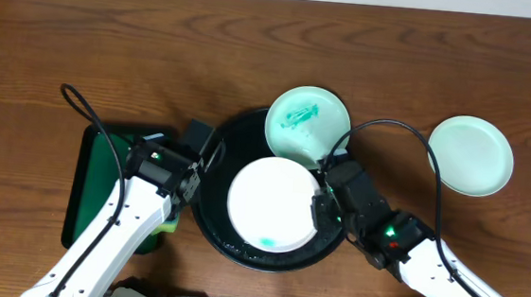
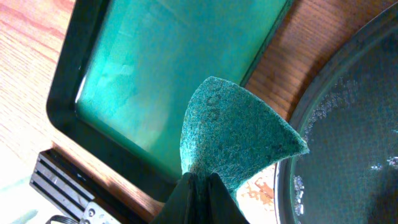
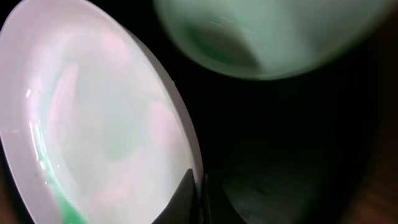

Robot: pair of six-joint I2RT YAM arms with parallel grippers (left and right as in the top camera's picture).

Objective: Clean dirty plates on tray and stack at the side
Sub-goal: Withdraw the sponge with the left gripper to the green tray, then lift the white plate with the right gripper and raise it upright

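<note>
The white plate (image 1: pixel 272 204) sits over the round black tray (image 1: pixel 210 222), with a green smear near its front edge. My right gripper (image 1: pixel 318 210) is shut on its right rim; the right wrist view shows the plate (image 3: pixel 93 124) pinched between the fingers (image 3: pixel 198 193). A mint plate with green smears (image 1: pixel 307 123) leans on the tray's back rim and shows blurred in the right wrist view (image 3: pixel 273 37). A plain mint plate (image 1: pixel 470 155) lies on the table at the right. My left gripper (image 1: pixel 182 191) is shut on a green scouring pad (image 2: pixel 233 134), held by the tray's left rim (image 2: pixel 298 124).
A rectangular green tray with a dark rim (image 1: pixel 92 178) lies at the left, under the left arm; it fills the upper left of the left wrist view (image 2: pixel 155 68). Black cables loop over the table by both arms. Brown wooden table (image 1: pixel 160 45) extends behind.
</note>
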